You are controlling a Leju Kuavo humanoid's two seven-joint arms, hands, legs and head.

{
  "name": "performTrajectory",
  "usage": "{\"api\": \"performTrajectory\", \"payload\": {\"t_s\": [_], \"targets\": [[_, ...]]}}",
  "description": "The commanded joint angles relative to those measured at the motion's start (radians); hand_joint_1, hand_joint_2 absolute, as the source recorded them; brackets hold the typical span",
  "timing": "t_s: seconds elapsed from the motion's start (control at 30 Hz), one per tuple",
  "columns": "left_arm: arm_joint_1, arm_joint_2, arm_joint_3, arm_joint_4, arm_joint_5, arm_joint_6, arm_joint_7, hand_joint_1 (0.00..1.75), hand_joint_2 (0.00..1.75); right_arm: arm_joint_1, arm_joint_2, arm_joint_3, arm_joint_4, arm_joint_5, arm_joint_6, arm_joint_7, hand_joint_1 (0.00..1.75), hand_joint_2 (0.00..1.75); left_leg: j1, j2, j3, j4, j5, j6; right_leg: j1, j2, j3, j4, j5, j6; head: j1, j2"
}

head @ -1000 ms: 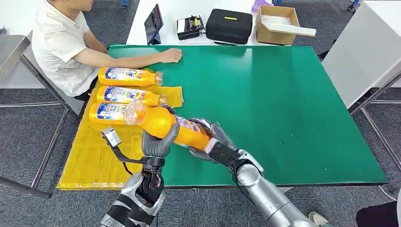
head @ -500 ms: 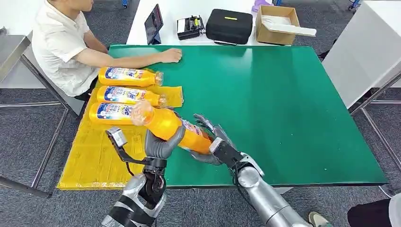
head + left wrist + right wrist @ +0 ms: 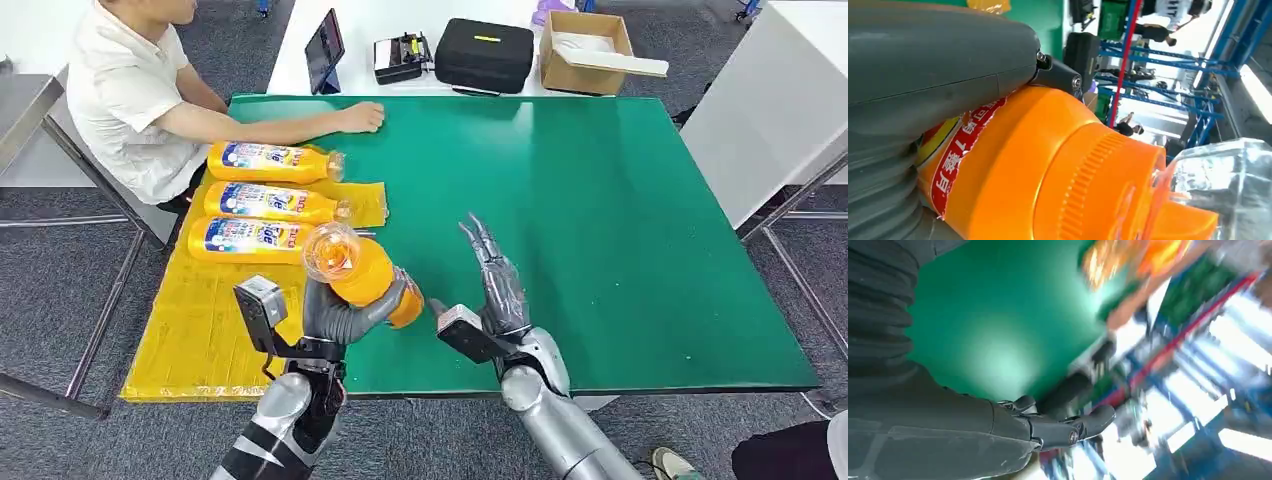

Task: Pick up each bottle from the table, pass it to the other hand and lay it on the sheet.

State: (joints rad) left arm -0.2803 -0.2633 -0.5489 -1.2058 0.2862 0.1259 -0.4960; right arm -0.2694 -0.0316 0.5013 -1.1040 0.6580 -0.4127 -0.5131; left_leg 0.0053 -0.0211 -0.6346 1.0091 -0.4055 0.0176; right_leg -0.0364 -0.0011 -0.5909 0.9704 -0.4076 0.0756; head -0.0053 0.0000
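Bottle, orange, gripped around its body by left hand, clear cap end raised and tilted toward the camera, over the table at the sheet's right edge. Probably held so for laying alongside three bottles lined up on the yellow sheet. Right hand spread and empty, fingers straight, apart from the bottle above green table. Person seated at far left, forearm resting on table.
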Motion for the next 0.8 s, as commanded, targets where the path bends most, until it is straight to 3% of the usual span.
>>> {"api": "performTrajectory", "payload": {"t_s": [0.03, 0.1, 0.17, 0.23, 0.43, 0.63, 0.8], "targets": [[-0.003, 0.053, -0.027, -0.041, -0.007, 0.001, 0.011, 1.75, 1.75, -0.035, -0.007, -0.011, 0.090, 0.012, -0.012, 0.000, 0.00, 1.75, 0.002, 0.004, 0.007, 0.000, -0.003, -0.001, 0.003, 0.002, 0.007, -0.001, -0.002, -0.006, 0.000, 0.000], [-0.025, 0.077, -0.060, -0.023, -0.148, 0.093, -0.004, 1.75, 1.75, -0.043, -0.023, -0.022, 0.126, 0.160, -0.166, 0.092, 0.00, 1.75, 0.001, 0.002, 0.004, 0.000, -0.002, -0.001, 0.002, 0.001, 0.004, -0.001, -0.001, -0.004, 0.000, 0.000], [-0.049, 0.099, -0.082, 0.011, -0.321, 0.218, -0.010, 1.75, 1.75, -0.045, -0.046, -0.046, 0.151, 0.213, -0.230, 0.117, 0.00, 1.75, 0.000, 0.000, 0.004, -0.001, -0.001, -0.001, 0.001, -0.001, 0.004, -0.001, -0.001, -0.003, 0.000, 0.000], [-0.078, 0.117, -0.094, 0.063, -0.523, 0.334, -0.002, 1.75, 1.75, -0.037, -0.054, -0.083, 0.142, 0.208, -0.225, 0.103, 0.00, 1.75, 0.002, 0.001, 0.008, 0.000, -0.002, -0.001, 0.003, -0.001, 0.008, -0.002, -0.002, -0.006, 0.000, 0.000], [-0.165, 0.138, -0.084, 0.297, -0.961, 0.423, 0.138, 1.75, 1.75, -0.044, -0.030, -0.137, 0.109, 0.199, -0.124, 0.070, 0.00, 1.75, 0.000, 0.002, 0.004, -0.001, 0.000, -0.001, 0.000, 0.001, 0.003, -0.001, 0.000, -0.003, 0.000, 0.000], [-0.168, 0.132, -0.065, 0.318, -0.967, 0.423, 0.120, 1.75, 1.75, -0.048, -0.025, -0.138, 0.113, 0.203, -0.120, 0.065, 0.00, 1.75, 0.000, 0.002, 0.002, 0.000, -0.001, -0.001, 0.001, 0.001, 0.002, 0.000, 0.000, -0.003, 0.000, 0.000], [-0.213, 0.127, -0.034, 0.479, -1.128, 0.426, 0.218, 1.75, 1.75, -0.054, -0.004, -0.139, 0.124, 0.183, -0.078, 0.044, 0.00, 1.75, 0.002, 0.005, 0.008, 0.001, -0.003, -0.001, 0.003, 0.003, 0.007, -0.001, -0.002, -0.006, 0.000, 0.000]]}}
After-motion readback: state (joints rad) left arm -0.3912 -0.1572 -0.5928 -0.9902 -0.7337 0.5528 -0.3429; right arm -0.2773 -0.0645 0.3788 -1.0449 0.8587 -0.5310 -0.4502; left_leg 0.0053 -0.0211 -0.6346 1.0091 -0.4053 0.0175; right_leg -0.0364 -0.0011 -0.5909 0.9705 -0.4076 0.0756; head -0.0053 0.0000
